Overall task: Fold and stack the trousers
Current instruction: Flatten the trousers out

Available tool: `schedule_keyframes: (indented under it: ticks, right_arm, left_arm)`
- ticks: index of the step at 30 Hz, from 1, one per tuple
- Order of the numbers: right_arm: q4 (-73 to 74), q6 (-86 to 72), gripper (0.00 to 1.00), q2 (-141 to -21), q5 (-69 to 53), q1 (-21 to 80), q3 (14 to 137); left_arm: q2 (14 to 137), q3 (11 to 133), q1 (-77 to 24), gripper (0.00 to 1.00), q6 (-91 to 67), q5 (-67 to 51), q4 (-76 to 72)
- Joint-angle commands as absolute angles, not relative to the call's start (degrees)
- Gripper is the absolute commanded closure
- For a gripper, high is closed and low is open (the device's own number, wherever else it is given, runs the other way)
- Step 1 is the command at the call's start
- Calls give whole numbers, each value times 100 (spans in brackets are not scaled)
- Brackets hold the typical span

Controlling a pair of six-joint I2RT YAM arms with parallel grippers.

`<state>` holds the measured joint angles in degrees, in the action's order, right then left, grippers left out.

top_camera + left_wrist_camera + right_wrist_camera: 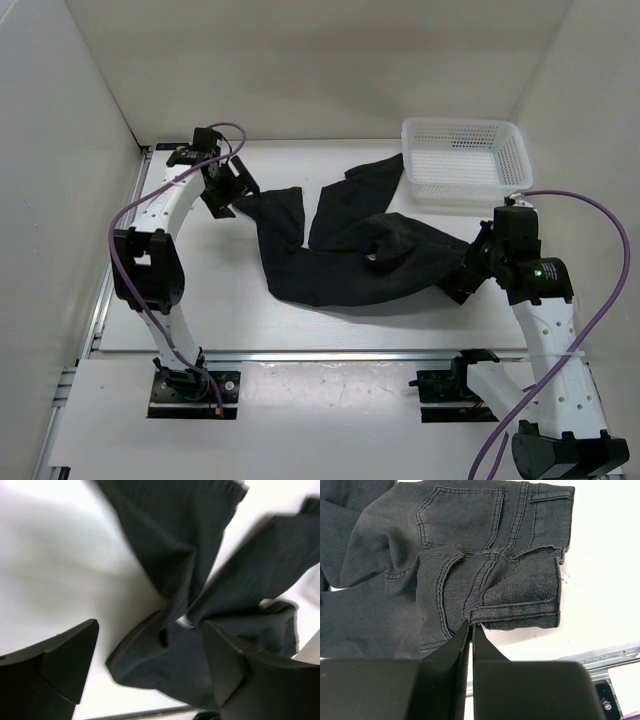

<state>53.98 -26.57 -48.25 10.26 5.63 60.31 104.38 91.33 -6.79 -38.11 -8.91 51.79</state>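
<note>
The black trousers (345,250) lie crumpled across the middle of the white table, with the legs reaching to the back left and towards the basket. My left gripper (228,192) is open at the end of the left leg. In the left wrist view its fingers (65,665) stand wide apart over the dark fabric (170,665). My right gripper (465,280) is at the waist end. In the right wrist view it (471,626) is shut, its tips pinching the folded waistband edge (515,610) below the back pocket (460,515).
A white mesh basket (460,126) stands at the back right, touching one trouser leg. White walls enclose the table on the left, back and right. A metal rail (330,355) runs along the near edge and shows in the right wrist view (612,654).
</note>
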Motion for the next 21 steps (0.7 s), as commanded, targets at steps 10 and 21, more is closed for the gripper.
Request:
schedule_keyframes:
  ticks: [10, 21]
  right_arm:
    - [5396, -2531, 100, -4816, 958, 545, 6302]
    - [5396, -2479, 100, -4983, 958, 545, 6425]
  left_arm:
    - [12672, 11441, -360, 0, -4219, -528, 5861]
    - [13623, 12068, -360, 19, -4447, -386, 6250]
